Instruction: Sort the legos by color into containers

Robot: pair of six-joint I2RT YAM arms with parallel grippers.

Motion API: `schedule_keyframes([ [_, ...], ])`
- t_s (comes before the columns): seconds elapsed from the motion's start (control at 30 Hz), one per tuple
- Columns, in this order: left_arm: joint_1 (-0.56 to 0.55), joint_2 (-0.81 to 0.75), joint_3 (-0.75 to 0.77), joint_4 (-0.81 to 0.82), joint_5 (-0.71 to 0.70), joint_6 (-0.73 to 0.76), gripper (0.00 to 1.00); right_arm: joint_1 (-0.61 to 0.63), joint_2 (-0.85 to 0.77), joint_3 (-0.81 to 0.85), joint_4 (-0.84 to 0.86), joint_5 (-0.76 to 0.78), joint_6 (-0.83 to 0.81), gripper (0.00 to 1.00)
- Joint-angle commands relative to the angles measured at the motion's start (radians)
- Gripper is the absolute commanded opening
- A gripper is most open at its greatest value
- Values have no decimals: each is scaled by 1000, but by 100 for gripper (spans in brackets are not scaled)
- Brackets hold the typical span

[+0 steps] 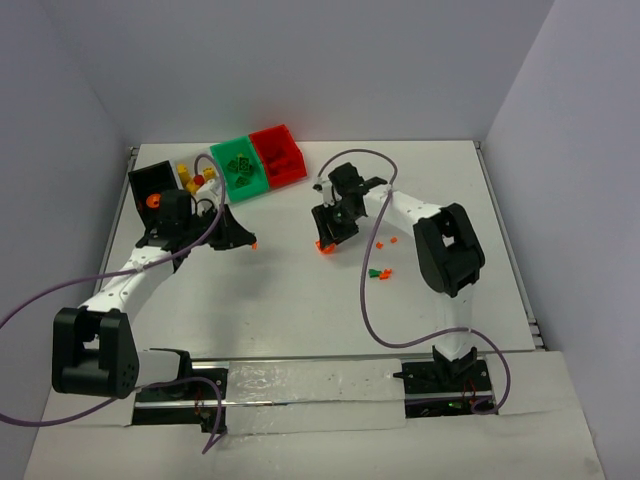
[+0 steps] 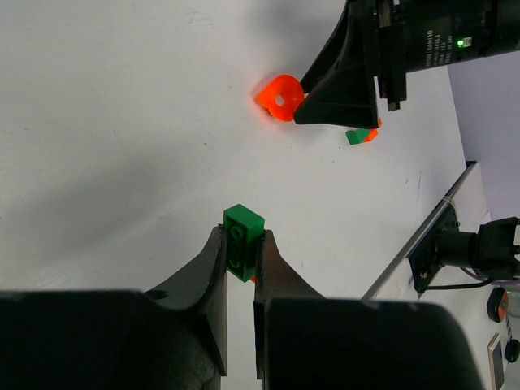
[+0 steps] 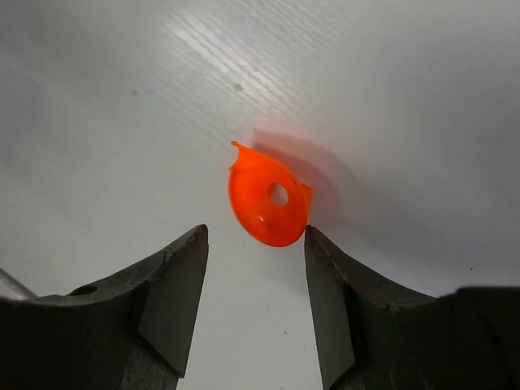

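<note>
The right gripper (image 3: 255,234) is hovering released over the desk (image 3: 122,97), with the orange disc piece (image 3: 268,199) sitting just ahead at 12 o'clock, centred between its jaws (the left gripper (image 2: 240,237) is clenching a green brick (image 2: 244,221)).

Left arm (image 1: 135,275): stretched forward from its base, wrist angled inward.
Left gripper (image 2: 241,244): fingers clamped on a green brick (image 2: 244,221).
Right arm (image 1: 440,240): elbow bent, forearm reaching left.
Right gripper (image 3: 254,244): pointing down, fingers spread apart.
</note>
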Motion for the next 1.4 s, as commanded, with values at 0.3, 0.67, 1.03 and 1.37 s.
schedule_keyframes([
  [0.3, -55, 23, 58, 143, 35, -135, 0, 10, -232, -65, 449, -685, 364, 56],
  [0.67, -70, 48, 102, 267, 108, -316, 0, 73, -149, -63, 675, -740, 626, 59],
  [1.03, -80, 47, 104, 294, 131, -353, 0, 98, -125, 0, 553, -670, 535, 57],
  [1.37, -83, 47, 96, 309, 151, -371, 0, 100, -121, 2, 535, -649, 506, 47],
])
